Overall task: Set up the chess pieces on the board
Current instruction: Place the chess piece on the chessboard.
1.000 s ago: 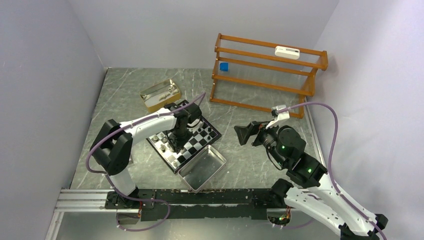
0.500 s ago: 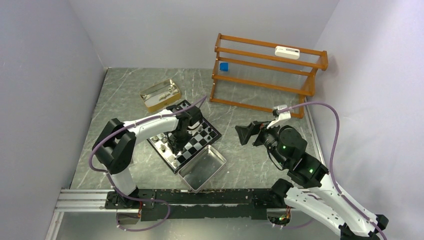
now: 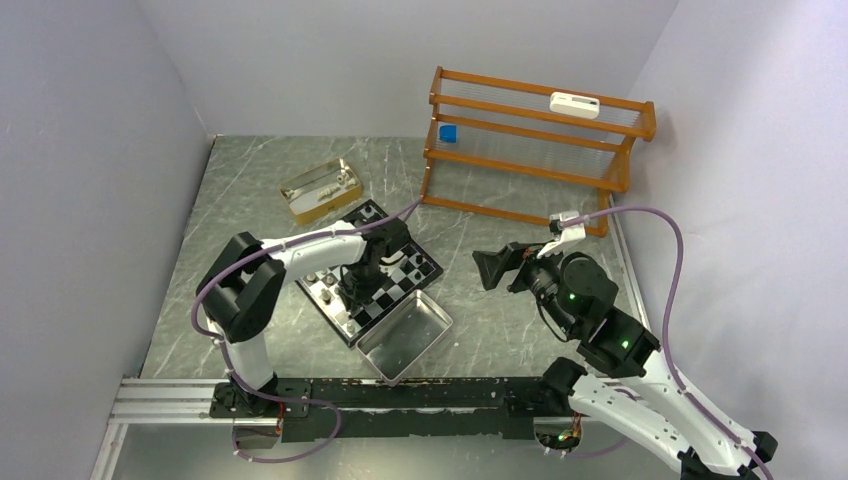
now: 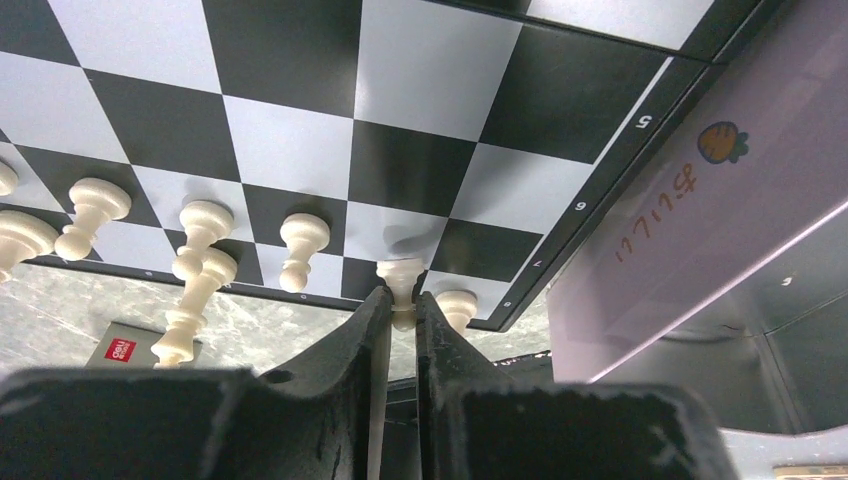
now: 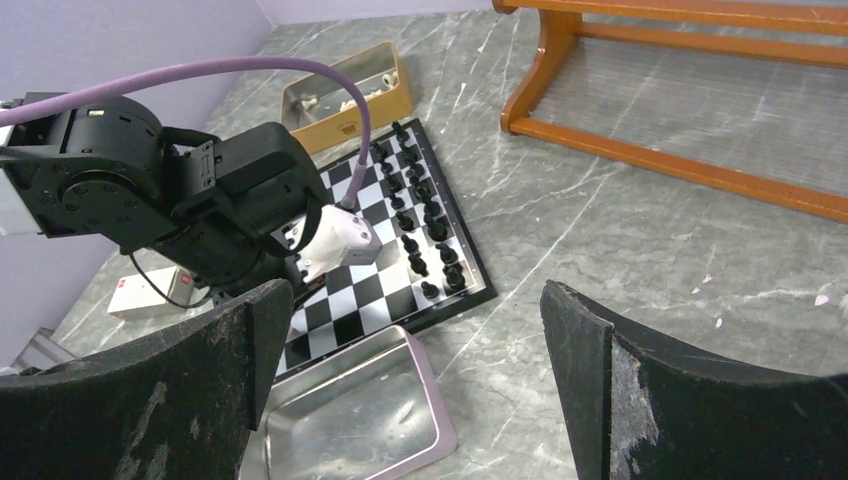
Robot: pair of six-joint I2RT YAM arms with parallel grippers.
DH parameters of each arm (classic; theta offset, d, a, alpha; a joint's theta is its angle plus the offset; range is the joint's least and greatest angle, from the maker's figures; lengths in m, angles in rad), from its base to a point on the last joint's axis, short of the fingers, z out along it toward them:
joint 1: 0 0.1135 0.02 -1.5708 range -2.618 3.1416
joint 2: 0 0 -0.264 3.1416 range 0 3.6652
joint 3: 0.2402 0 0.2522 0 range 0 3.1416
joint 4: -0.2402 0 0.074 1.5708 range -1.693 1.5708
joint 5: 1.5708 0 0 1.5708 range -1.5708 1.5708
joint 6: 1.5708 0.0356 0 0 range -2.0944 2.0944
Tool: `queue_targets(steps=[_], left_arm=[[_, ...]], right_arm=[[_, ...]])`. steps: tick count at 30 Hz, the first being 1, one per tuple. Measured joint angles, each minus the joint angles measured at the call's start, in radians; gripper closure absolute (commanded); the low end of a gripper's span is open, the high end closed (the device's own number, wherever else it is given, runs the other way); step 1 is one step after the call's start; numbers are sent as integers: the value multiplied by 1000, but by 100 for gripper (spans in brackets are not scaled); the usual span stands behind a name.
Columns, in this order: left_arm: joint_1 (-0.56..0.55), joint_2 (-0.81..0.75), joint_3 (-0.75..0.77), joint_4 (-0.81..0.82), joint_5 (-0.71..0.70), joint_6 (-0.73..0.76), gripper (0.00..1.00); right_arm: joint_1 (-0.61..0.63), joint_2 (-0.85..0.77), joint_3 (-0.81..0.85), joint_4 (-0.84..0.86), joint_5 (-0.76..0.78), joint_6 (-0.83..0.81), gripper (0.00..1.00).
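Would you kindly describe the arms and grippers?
Both arms have white link shells and black joints. A purple cable loops along the left arm and another along the right arm, whose joints show green lights. The left gripper and right gripper have scuffed matte-black fingers.

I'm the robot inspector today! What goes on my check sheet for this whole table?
Surface: grey marbled tabletop, scratched.
Job's things: small black-and-white checkered chessboard; black chess pieces along one side, cream chess pieces along the opposite side.
Clutter: shiny rectangular metal tray beside the board; gold-coloured box holding pale pieces; orange wooden rack.
Grippers: left arm's fingers pinch one cream piece on the board; right arm's fingers open, in the air.
Cables: purple cables looping off both arms.
Surroundings: plain pale walls.
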Motion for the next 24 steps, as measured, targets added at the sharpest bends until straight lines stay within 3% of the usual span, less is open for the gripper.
queue_targets(steps=[24], left_arm=[[-18,26,21,-14,-35,-10,78]], right_arm=[[0,-5,0,-16,-16,37,0]])
